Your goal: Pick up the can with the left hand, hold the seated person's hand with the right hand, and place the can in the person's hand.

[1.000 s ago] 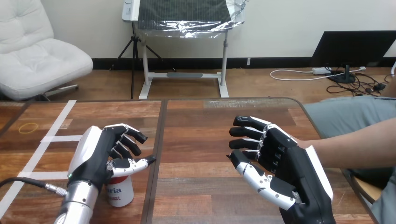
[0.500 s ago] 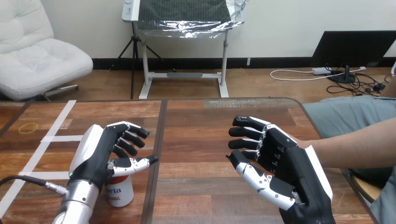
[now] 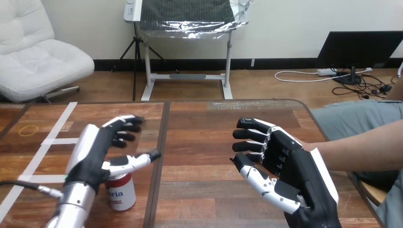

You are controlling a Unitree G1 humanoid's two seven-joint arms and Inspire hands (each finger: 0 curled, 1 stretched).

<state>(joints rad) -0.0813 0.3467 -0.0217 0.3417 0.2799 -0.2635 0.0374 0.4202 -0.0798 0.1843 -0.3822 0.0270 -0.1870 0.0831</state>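
The left hand [image 3: 97, 151] hovers low over the left half of the table [image 3: 204, 137], its fingers [image 3: 124, 128] spread straight and pointing away from the robot, its thumb [image 3: 135, 161] stretched out toward the right. The hand is open and grips nothing. Directly under its palm and thumb stands the can [image 3: 119, 194] - upright on the wood, white with a red band at the top, near the table's front edge. The thumb's base lies just over the can's rim; whether it touches cannot be told, and no finger wraps the can's side.

The right hand [image 3: 297, 173] is raised over the right half of the table, well apart from the can. Its palm faces left, its fingers [image 3: 249, 134] loosely bent and apart, its thumb [image 3: 261, 183] low in front; nothing lies between them. The person's forearm [image 3: 363, 148] comes in from the view's right edge and runs behind the back of this hand - the person's hand itself is hidden there, so contact between the 2 cannot be judged.

Further out, a dark seam [image 3: 161, 142] splits the tabletop into 2 panels. White tape strips [image 3: 52, 141] cross the left panel, and a yellow ring [image 3: 29, 129] lies flat beside them near the far left.
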